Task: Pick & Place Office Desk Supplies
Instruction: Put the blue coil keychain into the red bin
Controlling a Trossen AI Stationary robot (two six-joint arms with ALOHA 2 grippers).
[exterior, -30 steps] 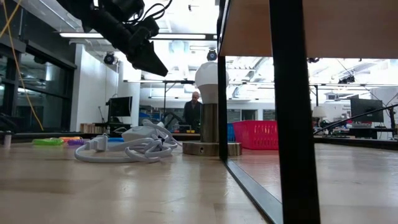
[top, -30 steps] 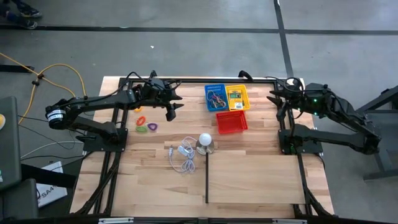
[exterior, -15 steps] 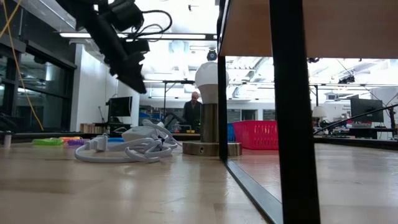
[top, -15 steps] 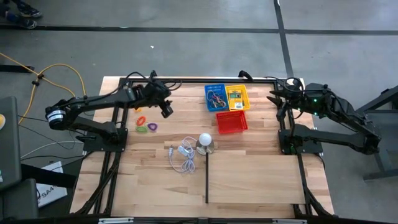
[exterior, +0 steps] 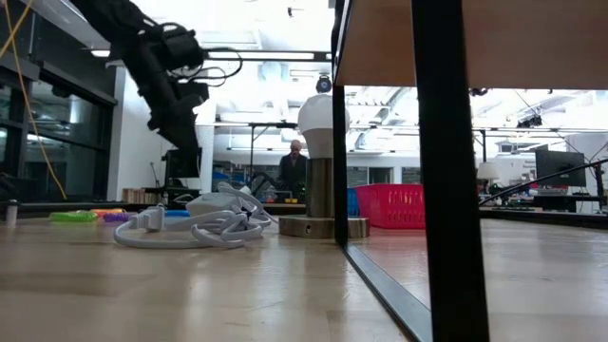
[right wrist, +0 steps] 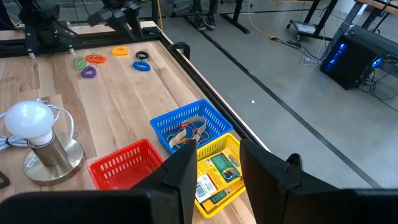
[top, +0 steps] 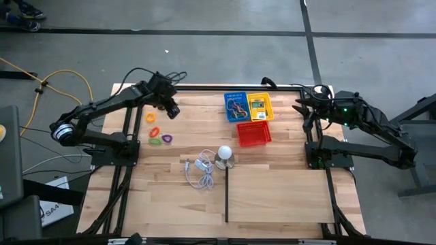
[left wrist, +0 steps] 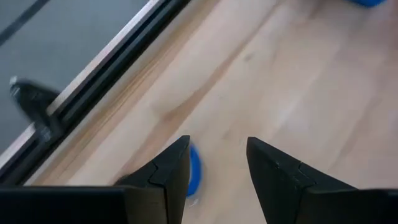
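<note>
Because it is only a small loop lying flat on the wood, the blue ring (left wrist: pixel 195 169) will likely be very light, easy to nudge aside and hard to get under, so the best hold is probably a pinch across its rim, one finger inside the loop and one outside. The left gripper (left wrist: pixel 217 142) hangs above it with its jaws part open and nothing between them. The ring sits against the inner edge of one finger, half hidden by it and off the middle of the gap, so the jaws would need shifting sideways before they drop. Just beyond, on the table (top: pixel 272 197), lie the orange ring (top: pixel 151 117), green ring (top: pixel 155 141) and purple ring (top: pixel 166 139). Farther across stand the blue basket (top: pixel 235 107), yellow basket (top: pixel 259 106) and red basket (top: pixel 253 133). The right gripper (right wrist: pixel 217 148) waits at the far right edge, jaws parted and empty.
</note>
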